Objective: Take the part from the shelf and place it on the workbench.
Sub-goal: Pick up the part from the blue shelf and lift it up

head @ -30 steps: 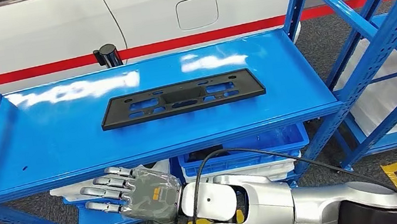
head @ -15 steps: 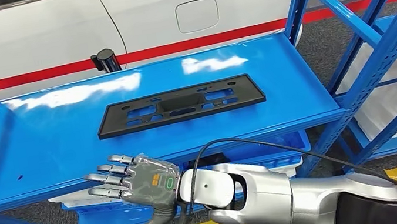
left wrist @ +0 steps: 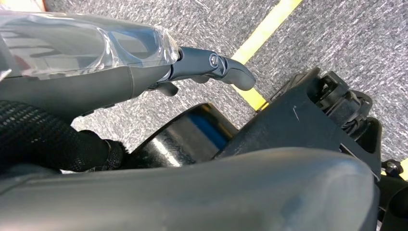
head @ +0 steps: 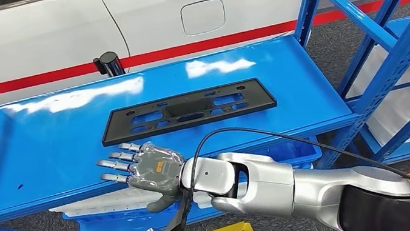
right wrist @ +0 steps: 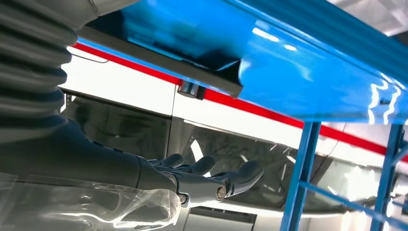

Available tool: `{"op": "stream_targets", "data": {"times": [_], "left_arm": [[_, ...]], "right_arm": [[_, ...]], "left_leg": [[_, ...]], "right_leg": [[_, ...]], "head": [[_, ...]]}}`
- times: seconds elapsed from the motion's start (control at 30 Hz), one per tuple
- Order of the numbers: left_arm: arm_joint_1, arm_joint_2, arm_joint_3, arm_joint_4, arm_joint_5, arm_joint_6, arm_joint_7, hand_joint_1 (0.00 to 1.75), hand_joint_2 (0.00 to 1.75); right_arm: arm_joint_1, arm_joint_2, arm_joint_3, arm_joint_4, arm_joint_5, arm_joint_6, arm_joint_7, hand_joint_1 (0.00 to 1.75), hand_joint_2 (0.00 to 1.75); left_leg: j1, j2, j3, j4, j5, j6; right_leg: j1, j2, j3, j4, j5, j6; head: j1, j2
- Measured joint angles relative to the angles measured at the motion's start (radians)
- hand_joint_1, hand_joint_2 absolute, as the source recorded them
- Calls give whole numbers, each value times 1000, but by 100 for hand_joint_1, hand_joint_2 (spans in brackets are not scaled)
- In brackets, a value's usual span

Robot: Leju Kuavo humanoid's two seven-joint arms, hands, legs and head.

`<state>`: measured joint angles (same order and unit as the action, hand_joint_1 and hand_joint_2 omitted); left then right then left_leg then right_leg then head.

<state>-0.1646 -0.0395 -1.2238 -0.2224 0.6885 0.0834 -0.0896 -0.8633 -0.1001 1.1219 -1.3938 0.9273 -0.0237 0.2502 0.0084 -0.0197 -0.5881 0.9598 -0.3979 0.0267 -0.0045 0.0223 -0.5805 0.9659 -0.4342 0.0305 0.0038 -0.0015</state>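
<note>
On the blue shelf (head: 41, 146) the black part (head: 187, 109) lies lengthwise left-right, right hand (head: 151, 171) fingers (head: 113, 164) spread, empty.

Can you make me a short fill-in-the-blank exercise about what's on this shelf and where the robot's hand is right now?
1. The black part lies flat on a shelf painted ____.
2. The hand reaching over the shelf's front edge is the robot's ____ hand.
3. That hand's fingers are spread, and it holds ____.
4. Behind the shelf stands a white vehicle with a ____ stripe.

Missing words: blue; right; nothing; red
</note>
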Motion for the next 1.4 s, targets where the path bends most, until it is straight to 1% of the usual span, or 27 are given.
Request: {"op": "stream_targets", "data": {"times": [0.07,0.1,0.17,0.2,0.23,0.27,0.33,0.4,0.5,0.57,0.6,0.67,0.7,0.73,0.77,0.8,0.87,0.9,0.93,1.07,1.13,1.2,1.23,1.27,1.3,1.37,1.4], "left_arm": [[0,-1,0,0,-1,-1,0,0,0],[0,-2,0,0,-1,-1,0,0,0],[0,-2,0,1,-3,-3,0,0,0],[0,-2,0,1,-4,-3,0,0,0],[0,-2,0,1,-5,-3,1,0,0],[0,-2,0,2,-6,-3,1,0,0],[0,-2,0,2,-7,-3,1,0,0],[0,-2,0,2,-8,-3,1,0,0],[-1,-2,0,2,-12,-5,1,0,0],[-1,-2,0,2,-14,-7,1,0,0],[-2,-2,0,2,-15,-8,1,0,0],[-6,-3,0,2,-17,-9,0,0,0],[-7,-4,0,2,-17,-9,0,0,0],[-8,-4,0,2,-18,-9,0,0,0],[-9,-5,0,2,-18,-9,0,0,0],[-9,-5,0,2,-18,-10,0,0,0],[-7,-4,0,3,-20,-10,2,0,0],[-5,-4,0,3,-21,-10,3,0,0],[-4,-3,0,3,-21,-10,4,0,0],[-4,-3,0,4,-21,-12,5,0,0],[-3,-3,0,4,-22,-13,5,0,0],[-3,-4,0,4,-22,-13,5,0,0],[-3,-4,0,4,-22,-14,4,0,0],[-3,-4,0,4,-22,-14,4,0,0],[-3,-4,0,4,-22,-14,4,0,0],[-3,-4,0,4,-22,-14,3,0,0],[-3,-3,0,4,-22,-14,3,0,0]], "right_arm": [[-10,0,-1,19,-6,5,3,0,175],[-15,0,-1,30,-10,9,5,0,175],[-24,0,-1,56,-21,17,10,0,175],[-27,-1,-1,70,-28,22,14,0,175],[-30,-1,0,84,-35,26,17,0,175],[-35,-2,-1,98,-43,30,21,0,175],[-55,-4,-2,122,-59,37,30,0,175],[-78,-6,-6,144,-75,45,38,0,175],[-97,-11,-9,176,-94,54,48,0,175],[-111,-14,-12,196,-110,58,59,0,175],[-119,-15,-14,205,-117,60,64,0,175],[-130,-20,-19,224,-130,64,72,0,175],[-133,-23,-21,234,-135,66,75,0,175],[-133,-27,-23,241,-139,68,78,0,175],[-135,-30,-24,248,-143,70,80,0,175],[-137,-34,-26,254,-147,72,83,0,175],[-146,-39,-28,262,-156,78,88,0,175],[-151,-43,-29,266,-160,81,90,0,175],[-154,-46,-29,269,-162,84,91,0,175],[-161,-58,-30,284,-176,109,97,0,175],[-168,-62,-28,294,-187,152,104,0,175],[-172,-64,-20,310,-196,206,122,0,175],[-172,-65,-16,319,-200,228,132,0,175],[-173,-66,-11,329,-204,244,142,0,175],[-175,-67,-6,337,-208,257,151,0,175],[-185,-67,0,351,-215,278,164,0,175],[-189,-66,2,358,-220,289,170,0,175]], "left_leg": [[5,0,3,-5,3,9],[7,1,5,-8,5,14],[7,2,6,-8,4,19],[7,2,6,-8,3,20],[7,1,6,-7,3,21],[7,1,7,-7,2,21],[7,-1,11,-6,0,17],[3,-2,11,-3,-4,9],[2,-2,9,-4,-5,-6],[5,-1,-3,20,-22,-15],[7,0,-24,63,-45,-20],[8,1,-91,201,-107,-28],[8,1,-124,268,-129,-30],[8,1,-143,305,-135,-30],[8,1,-143,301,-122,-29],[8,1,-122,255,-92,-26],[6,1,-51,105,-23,-16],[4,0,-23,47,-3,-12],[2,0,-8,14,4,-8],[3,-2,-1,-4,6,9],[6,0,2,-9,9,18],[6,0,2,-9,9,22],[6,-1,3,-9,9,22],[6,-2,3,-8,8,23],[6,-3,4,-8,8,22],[5,-5,6,-6,5,18],[3,-5,6,-4,3,14]], "right_leg": [[0,-4,-11,30,-22,10],[0,-6,-31,74,-48,13],[-1,-7,-95,211,-110,17],[-2,-7,-126,269,-129,18],[-2,-7,-142,298,-130,19],[-4,-7,-140,288,-113,19],[-6,-10,-80,156,-41,19],[-6,-12,-22,32,6,15],[-2,-10,-13,2,11,1],[-4,-10,-12,0,14,-10],[-7,-10,-12,-1,15,-14],[-7,-11,-11,-1,15,-19],[-7,-11,-11,0,14,-20],[-6,-11,-10,0,14,-20],[-6,-9,-9,0,13,-20],[-6,-7,-7,0,12,-20],[-4,-2,-3,0,9,-16],[-2,0,-2,1,8,-13],[-1,1,-3,1,7,-10],[-3,-2,-9,12,-6,11],[-3,-6,-48,99,-56,17],[-3,-7,-114,237,-115,19],[-4,-7,-139,283,-125,20],[-5,-7,-146,292,-117,21],[-6,-7,-133,259,-90,21],[-7,-9,-66,114,-20,20],[-7,-9,-38,53,3,18]], "head": [[1,0],[1,0],[2,0],[2,0],[2,0],[2,0],[2,0],[2,0],[1,0],[0,0],[0,0],[-1,0],[-1,0],[-1,0],[-1,0],[-1,0],[-1,0],[-1,0],[0,0],[1,0],[2,0],[2,0],[2,0],[2,0],[2,0],[2,0],[2,0]]}}
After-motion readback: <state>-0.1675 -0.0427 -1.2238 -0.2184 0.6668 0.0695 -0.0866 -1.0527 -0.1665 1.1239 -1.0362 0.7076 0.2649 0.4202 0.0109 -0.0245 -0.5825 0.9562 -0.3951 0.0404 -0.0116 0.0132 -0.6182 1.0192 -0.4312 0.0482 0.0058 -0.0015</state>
